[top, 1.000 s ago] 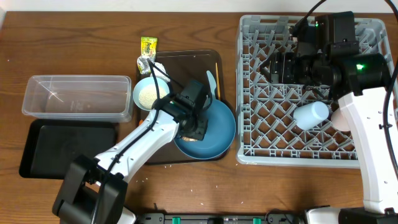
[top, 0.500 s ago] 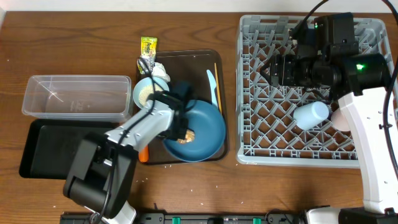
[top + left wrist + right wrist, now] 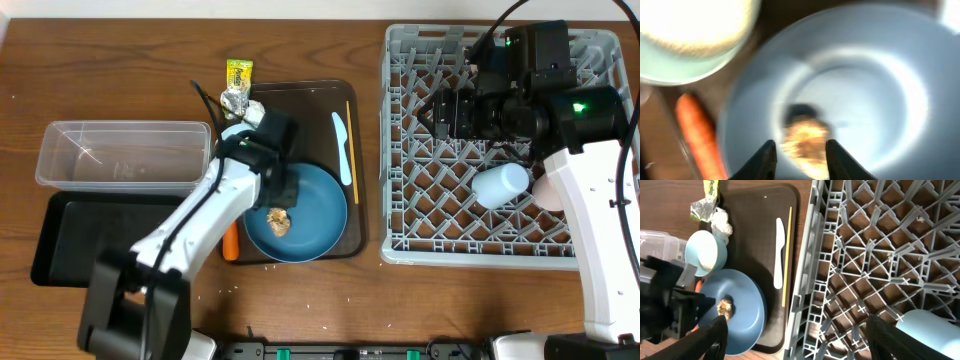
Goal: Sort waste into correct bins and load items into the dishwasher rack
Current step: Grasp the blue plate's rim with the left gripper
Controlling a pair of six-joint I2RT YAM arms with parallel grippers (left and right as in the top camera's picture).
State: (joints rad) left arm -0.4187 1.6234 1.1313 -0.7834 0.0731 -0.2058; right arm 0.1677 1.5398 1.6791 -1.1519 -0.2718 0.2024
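Observation:
My left gripper hangs open over the dark-blue plate. A brown food lump lies on the plate just past its fingertips. Left of the plate lies the orange carrot, and beyond it stands the pale-blue bowl with rice. The light-blue knife and the chopstick lie on the brown tray. The yellow-green wrapper and white tissue sit at the tray's far left corner. My right gripper stands wide open, holding nothing, above the grey rack, which holds a light-blue cup.
The clear tub and the black tray lie at the left, side by side. A crumpled foil scrap lies next to the tissue. A pink cup shows behind my right arm in the rack.
The plate slid left on the brown tray along with my left arm, uncovering the knife and chopstick. The left jaws shut and came apart again. The right arm barely moved.

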